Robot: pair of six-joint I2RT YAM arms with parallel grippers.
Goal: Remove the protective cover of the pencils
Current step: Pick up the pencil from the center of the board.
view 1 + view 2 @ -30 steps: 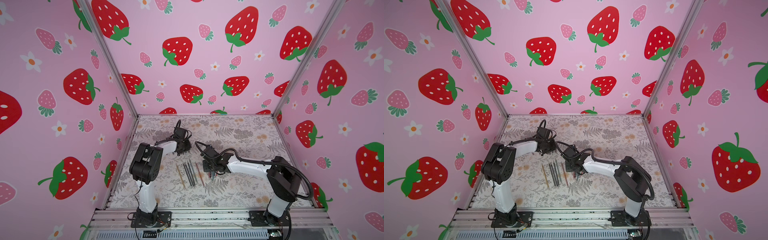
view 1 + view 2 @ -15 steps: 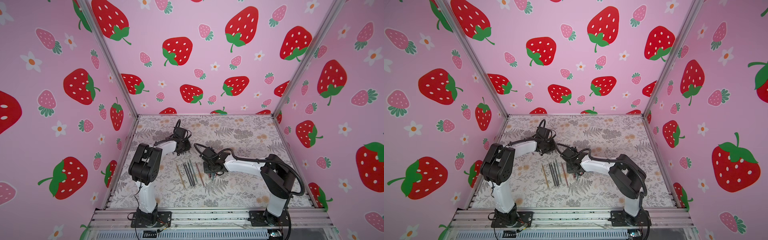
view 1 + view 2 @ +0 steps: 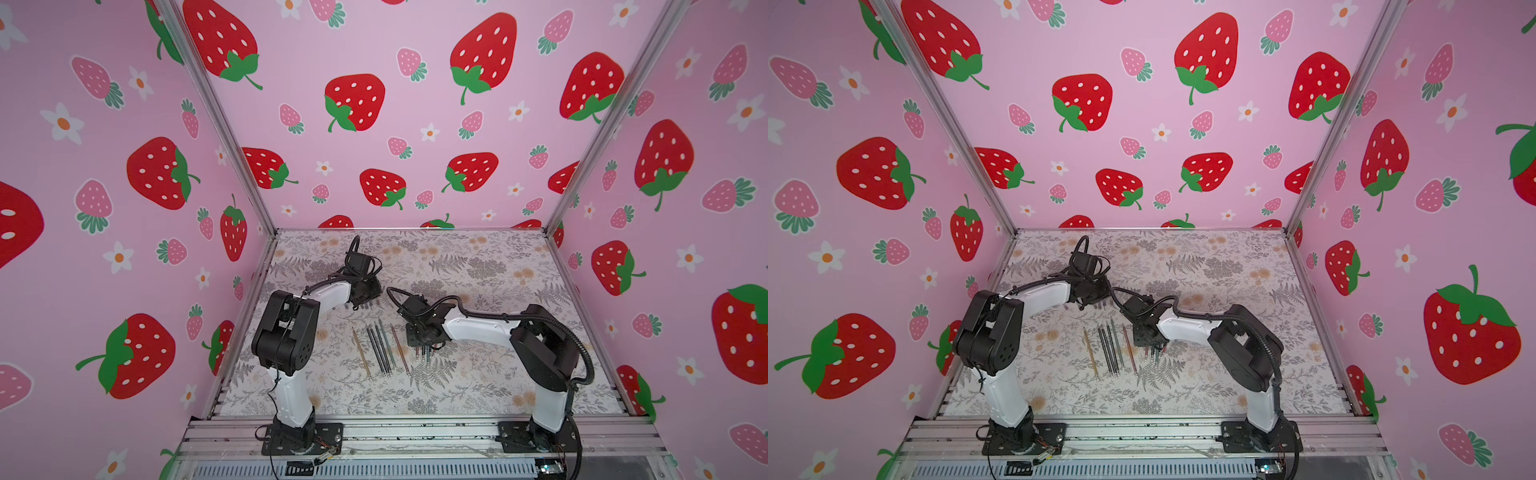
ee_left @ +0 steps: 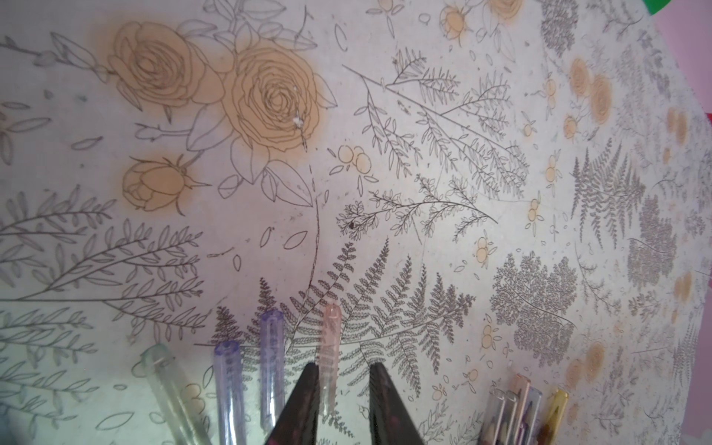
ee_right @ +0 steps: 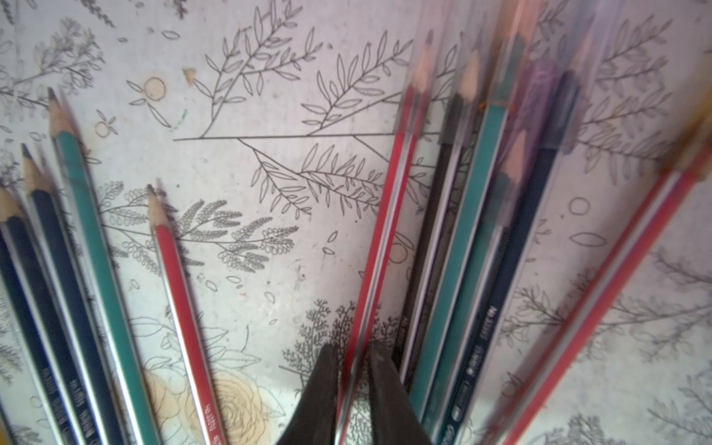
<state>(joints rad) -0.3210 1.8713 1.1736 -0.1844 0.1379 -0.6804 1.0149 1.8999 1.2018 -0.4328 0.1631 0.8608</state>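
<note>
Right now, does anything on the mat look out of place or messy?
Nothing looks damaged. Clear caps lie loose and splayed on the mat, and the capped pencils lie side by side in a close, uneven bunch, unlike the bare pencils lying in a row.

— The pencils [image 5: 181, 308]? Glossy lacquer on the shafts, bare wood at the sharpened cones.
— And the caps [image 4: 329, 354]: smooth tinted plastic, see-through (some look a little cloudy).
— The table cover [image 4: 424, 173] looks matt, printed and faintly grainy.
— The arm shells [image 3: 478, 330] are glossy white plastic; the rails [image 3: 415, 432] are dull silvery metal.
</note>
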